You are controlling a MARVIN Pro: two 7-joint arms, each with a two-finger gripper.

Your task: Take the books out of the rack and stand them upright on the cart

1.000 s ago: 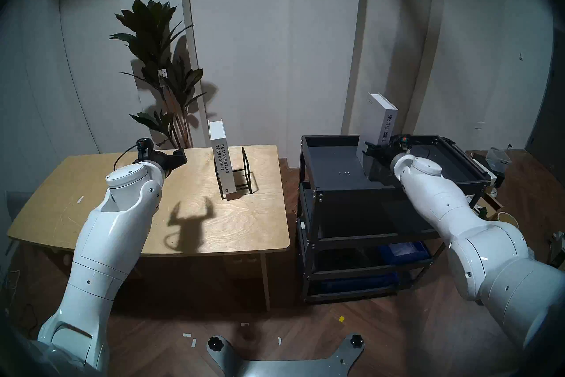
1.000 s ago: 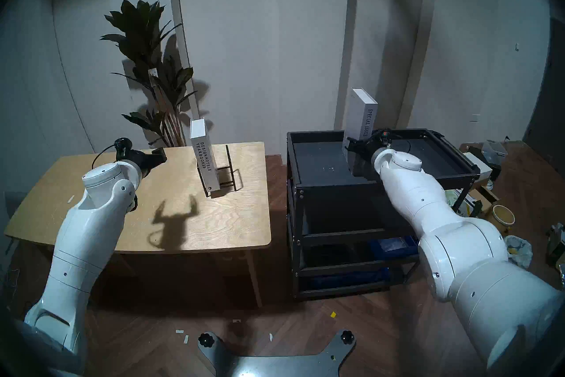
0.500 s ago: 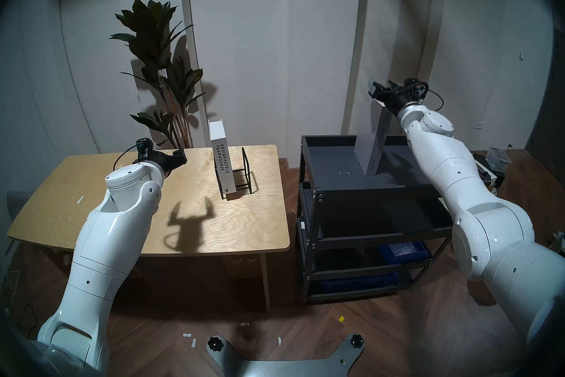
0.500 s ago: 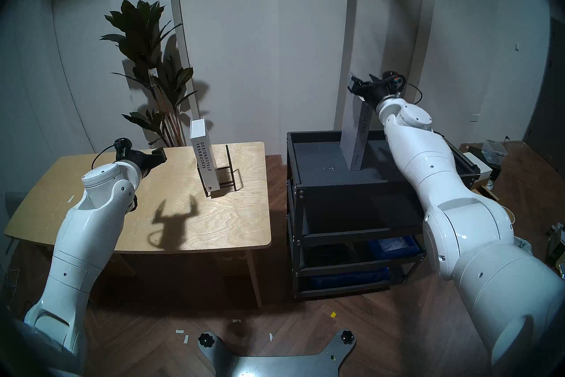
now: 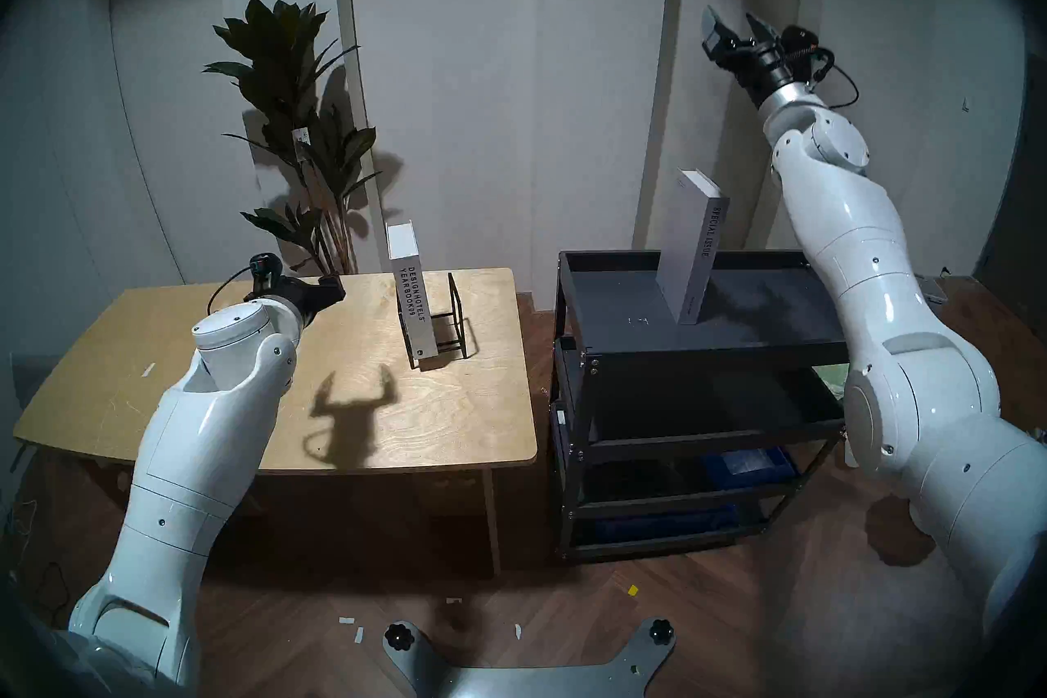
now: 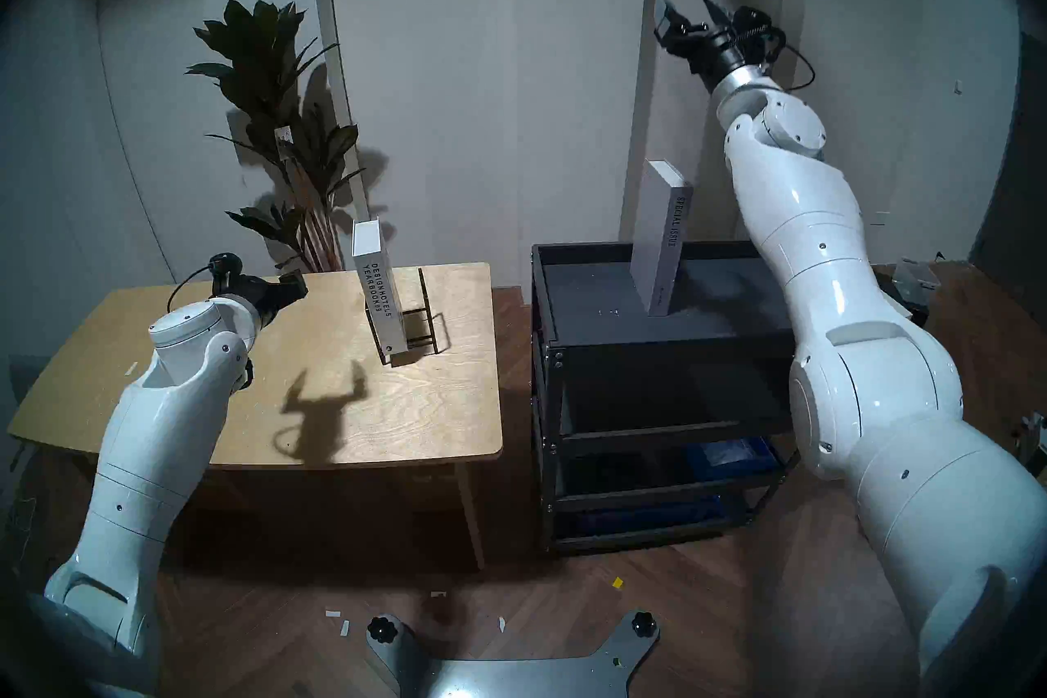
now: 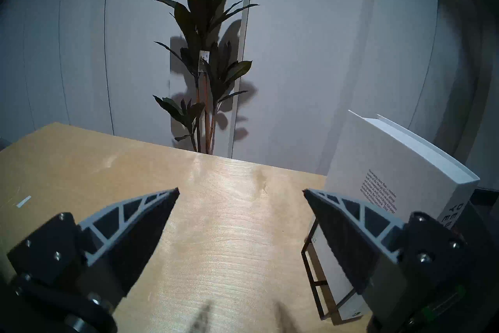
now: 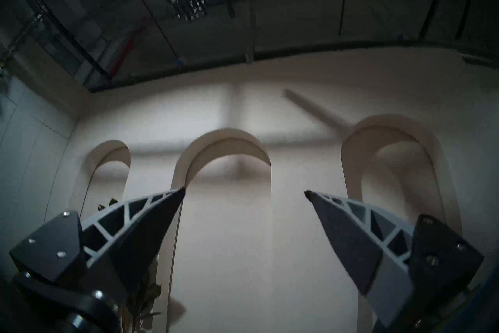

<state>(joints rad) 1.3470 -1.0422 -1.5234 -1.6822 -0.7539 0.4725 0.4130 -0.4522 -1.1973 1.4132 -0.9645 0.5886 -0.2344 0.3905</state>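
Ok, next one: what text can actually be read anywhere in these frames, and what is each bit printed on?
"SPECIAL ISSUE": spine of the taller book, standing on the cart.
"DESIGN HOTELS YEARBOOK 09": spine of the shorter book, in the rack.
Paragraph on that book's cover, left wrist view: too small to read.
Small print low on the taller book's spine: too small.
Tag on the plant: blurred, unreadable.

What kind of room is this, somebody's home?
Probably a staged lab or studio: arched wall niches, a potted plant and wooden table, but floor clutter and bare ceiling pipes.
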